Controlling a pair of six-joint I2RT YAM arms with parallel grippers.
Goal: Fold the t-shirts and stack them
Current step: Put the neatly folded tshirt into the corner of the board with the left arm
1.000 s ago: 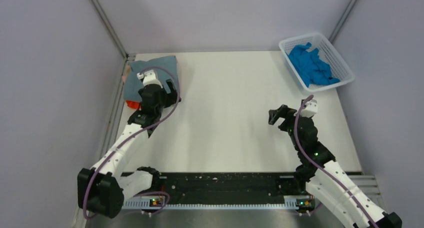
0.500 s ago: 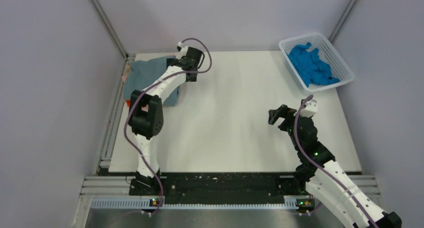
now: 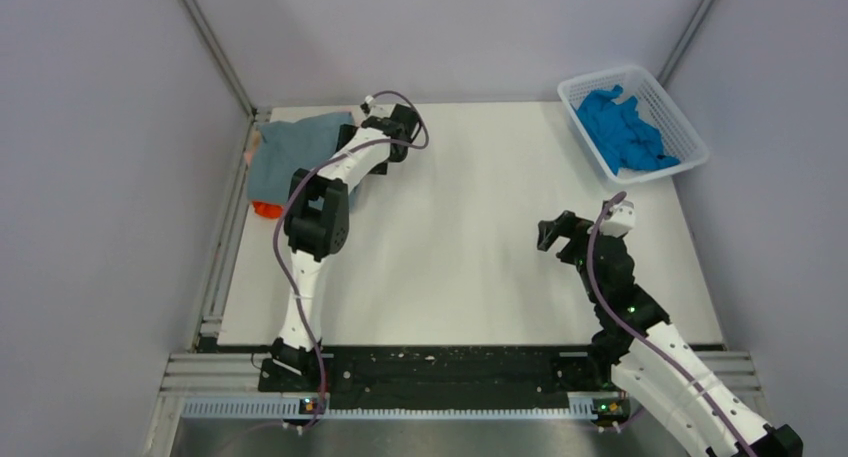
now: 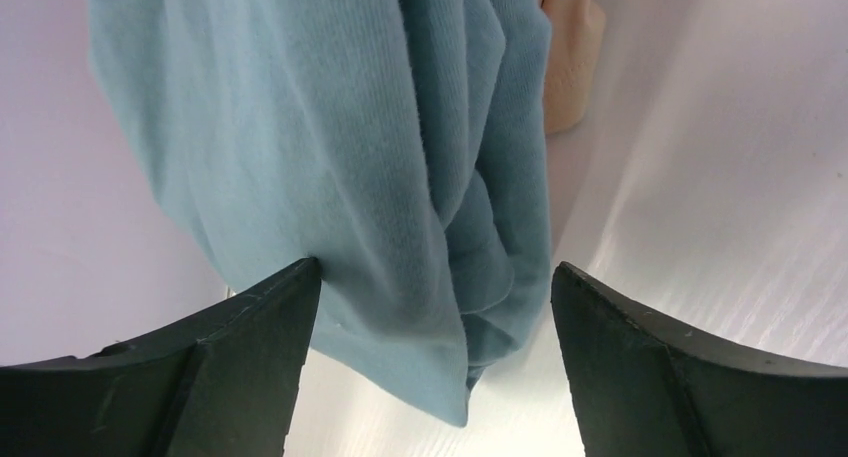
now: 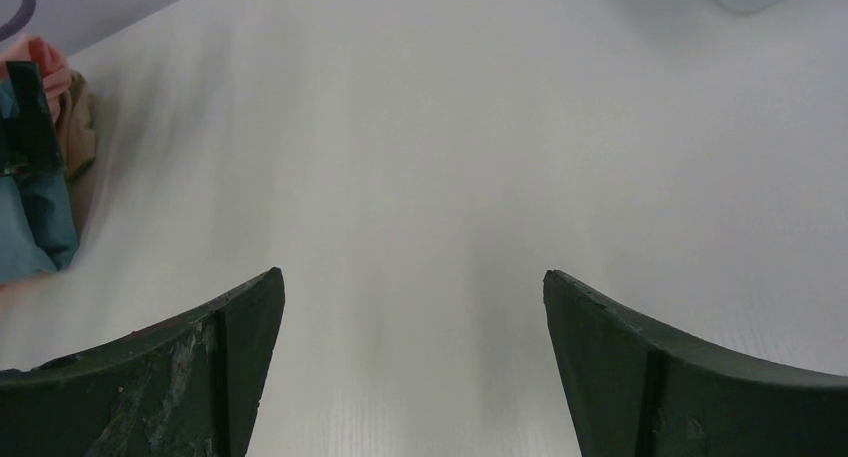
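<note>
Left claw (image 4: 435, 277): spread wide, gripping nothing, about to grab the pile.
Grey-blue t-shirt (image 4: 380, 157): just ahead between its fingers (image 4: 250, 337), over the salmon-pink t-shirt (image 4: 572, 67).
Right claw (image 5: 415, 277): spread, empty, waiting.

You face a white table (image 3: 480, 237), matte and evenly lit, with a faint sheen in the wrist views. Plain lilac-grey walls (image 3: 90, 177) close it in on three sides. Metal struts (image 3: 212, 49) slant up from its far corners. A black rail (image 3: 450, 365) runs along its near edge.
</note>
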